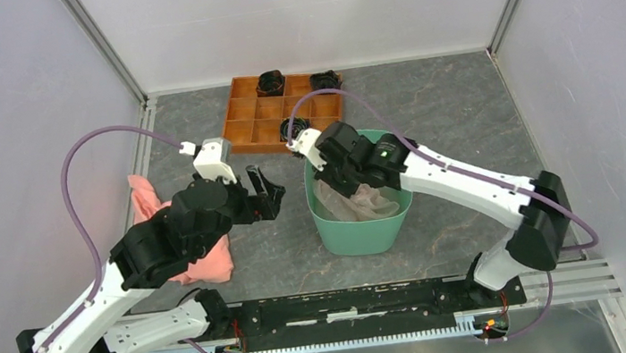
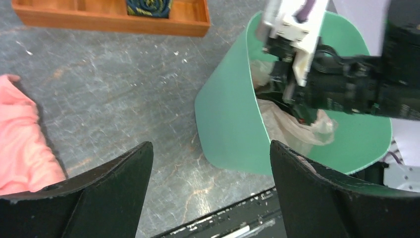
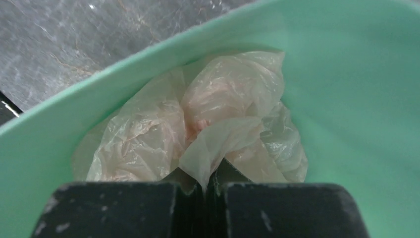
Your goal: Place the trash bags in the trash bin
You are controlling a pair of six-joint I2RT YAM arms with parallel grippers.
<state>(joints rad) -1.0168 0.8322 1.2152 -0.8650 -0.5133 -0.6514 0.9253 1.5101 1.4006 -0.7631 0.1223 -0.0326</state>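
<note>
Right pincer (image 3: 205, 184) pinching trash bag (image 3: 223, 114), inside bin (image 3: 346, 99)

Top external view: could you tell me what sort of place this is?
Probably a lab robot cell: plain walls on metal posts enclose the grey table, the left arm and right arm bolt to a rail at its near edge, and the trash bin and orange tray look like staged props.

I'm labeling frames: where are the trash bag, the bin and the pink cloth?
trash bag (image 3: 218, 114): right wrist view, crumpled middle of the film.
bin (image 1: 360, 235): top view, front outer wall.
cloth (image 2: 22, 144): left wrist view, middle of its visible part.
</note>
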